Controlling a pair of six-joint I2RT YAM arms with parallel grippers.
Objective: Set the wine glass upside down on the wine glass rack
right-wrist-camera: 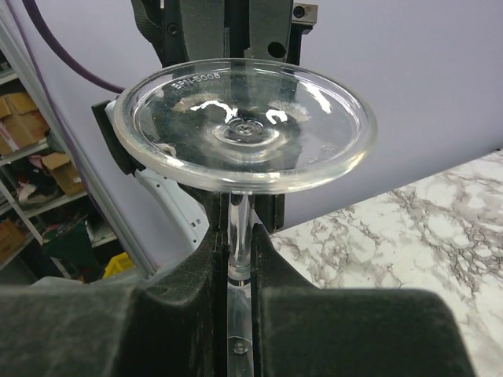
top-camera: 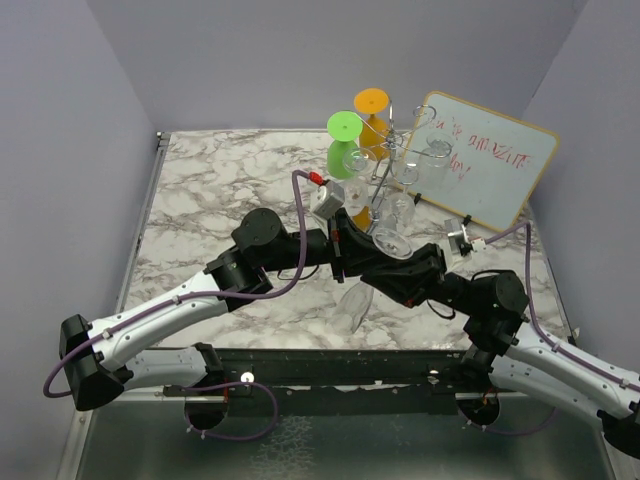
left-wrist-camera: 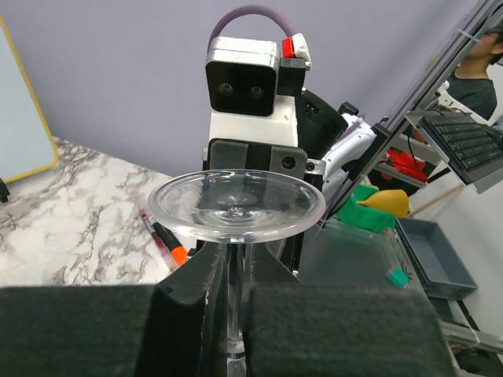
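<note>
A clear wine glass is held upside down above the near middle of the table, foot up and bowl hanging below the arms. My left gripper and right gripper meet at its stem, and both are shut on it. In the left wrist view the round foot sits above my fingers. The right wrist view shows the foot and the stem pinched between the pads. The chrome wine glass rack stands behind, at the back of the table.
A green glass, an orange glass and clear glasses hang on the rack. A white board with red writing leans at the back right. A red and orange marker lies on the marble table.
</note>
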